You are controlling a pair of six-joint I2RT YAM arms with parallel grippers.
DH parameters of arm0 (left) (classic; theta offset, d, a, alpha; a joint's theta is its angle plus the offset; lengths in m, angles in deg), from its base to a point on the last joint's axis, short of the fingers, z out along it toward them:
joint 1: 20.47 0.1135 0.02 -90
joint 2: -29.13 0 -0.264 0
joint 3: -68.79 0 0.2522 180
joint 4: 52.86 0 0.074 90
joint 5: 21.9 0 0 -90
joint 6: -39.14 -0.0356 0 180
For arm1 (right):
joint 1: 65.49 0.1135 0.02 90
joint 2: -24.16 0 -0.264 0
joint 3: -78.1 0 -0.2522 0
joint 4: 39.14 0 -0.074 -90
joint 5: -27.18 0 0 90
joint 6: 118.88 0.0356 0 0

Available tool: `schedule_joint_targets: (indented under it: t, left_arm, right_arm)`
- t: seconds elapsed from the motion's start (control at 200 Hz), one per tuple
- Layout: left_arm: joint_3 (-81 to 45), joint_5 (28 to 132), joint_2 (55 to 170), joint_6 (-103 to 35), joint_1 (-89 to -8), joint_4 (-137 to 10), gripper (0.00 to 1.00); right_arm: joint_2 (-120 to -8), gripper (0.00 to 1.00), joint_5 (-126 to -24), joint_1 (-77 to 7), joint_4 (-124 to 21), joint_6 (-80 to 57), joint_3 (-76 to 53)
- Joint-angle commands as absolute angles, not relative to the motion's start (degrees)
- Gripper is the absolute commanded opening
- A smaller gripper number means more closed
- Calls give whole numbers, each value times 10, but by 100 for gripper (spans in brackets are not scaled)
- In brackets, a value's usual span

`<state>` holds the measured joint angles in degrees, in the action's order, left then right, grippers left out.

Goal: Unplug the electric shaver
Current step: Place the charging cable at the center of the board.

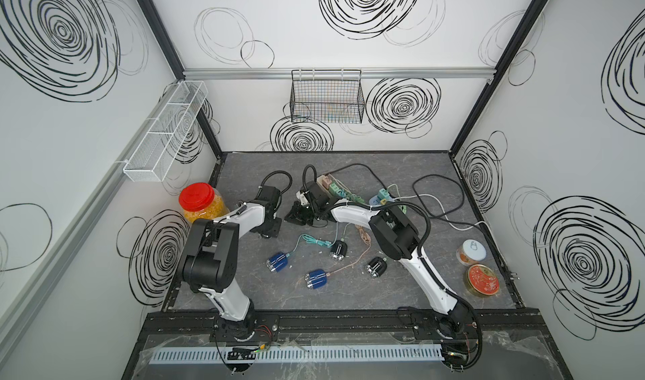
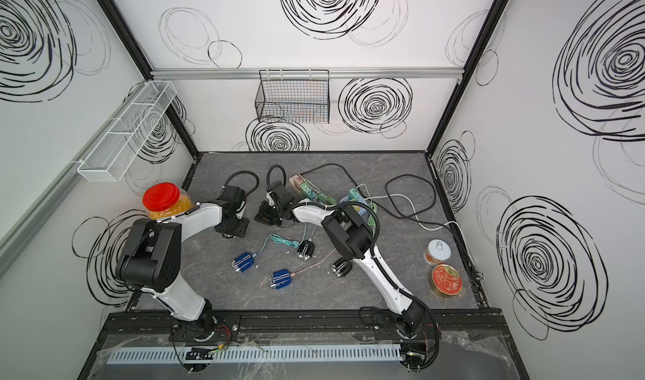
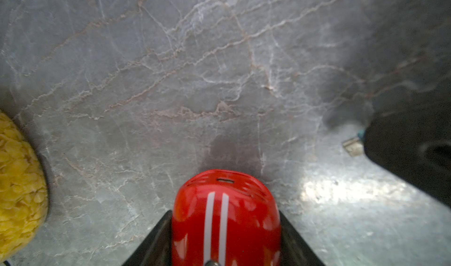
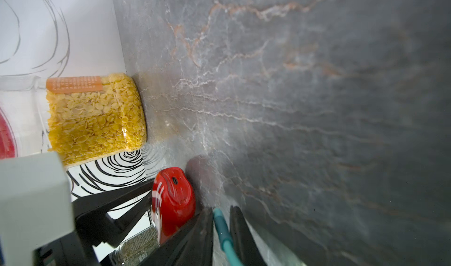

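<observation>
Clamping the glossy shaver by its flanks, lower centre, the left gripper holds a probably light, slippery shell. The right gripper stands parted around the limp cable.

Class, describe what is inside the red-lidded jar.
Yellow flakes fill most of the clear jar below its red lid. An orange label hides a strip; the far side is unseen.

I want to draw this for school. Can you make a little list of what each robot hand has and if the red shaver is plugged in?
left gripper: shut on the shiny red electric shaver with white stripes
right gripper: jaws slightly apart around the thin teal cable
charging port: empty, cable out
nearby: clear jar of yellow flakes
</observation>
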<state>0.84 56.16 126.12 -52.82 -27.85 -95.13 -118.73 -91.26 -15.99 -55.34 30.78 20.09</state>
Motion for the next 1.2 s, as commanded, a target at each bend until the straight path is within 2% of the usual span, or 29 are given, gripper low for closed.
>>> schedule_joint_targets:
  t: [0.0, 0.265, 0.696, 0.966, 1.191]
  left_arm:
    - [-7, 558, 1270, -535, -282, -960, 41]
    - [-6, 549, 1273, -535, -286, -962, 49]
    - [-2, 546, 1274, -532, -288, -965, 60]
    - [-1, 541, 1273, -530, -290, -967, 75]
    - [2, 538, 1259, -525, -290, -965, 81]
  right_arm:
    - [-1192, 19, -910, -152, -572, 302, 216]
    - [-1162, 25, -904, -150, -575, 292, 189]
    - [-1110, 27, -904, -153, -565, 284, 134]
    - [-1090, 28, -908, -154, -562, 280, 118]
    - [-1056, 28, -906, -155, -566, 271, 96]
